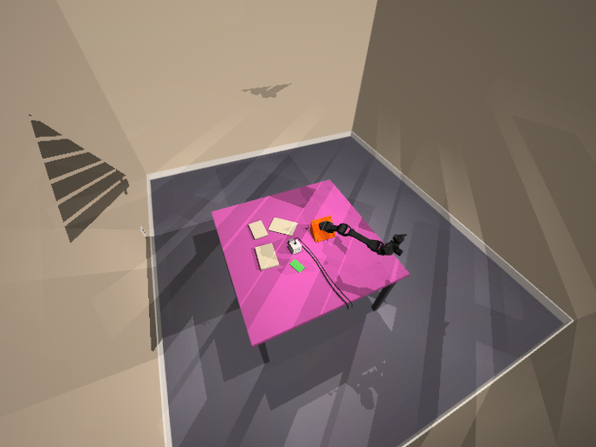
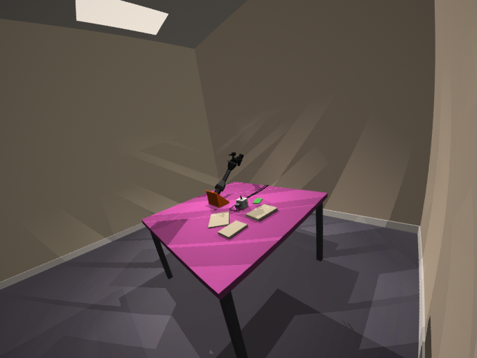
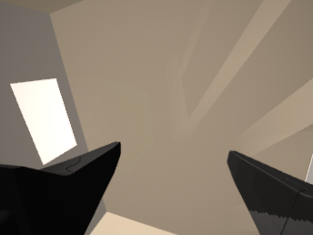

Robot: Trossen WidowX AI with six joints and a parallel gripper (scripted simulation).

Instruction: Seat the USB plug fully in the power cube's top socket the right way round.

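Observation:
The white power cube stands upright on the pink table. A small dark plug sticks up from its top; its orientation and depth are too small to tell. Another dark plug is at the cube's side in the exterior view. My gripper is open and empty, raised high and far from the cube, beyond the arm's base. The wrist view shows only walls, a ceiling light and the two fingers, with no cube or plug.
Two black cables run from near the cube to the table's edge. An orange wedge-shaped block is at the arm's base. Three cream slabs and a green card lie near the cube.

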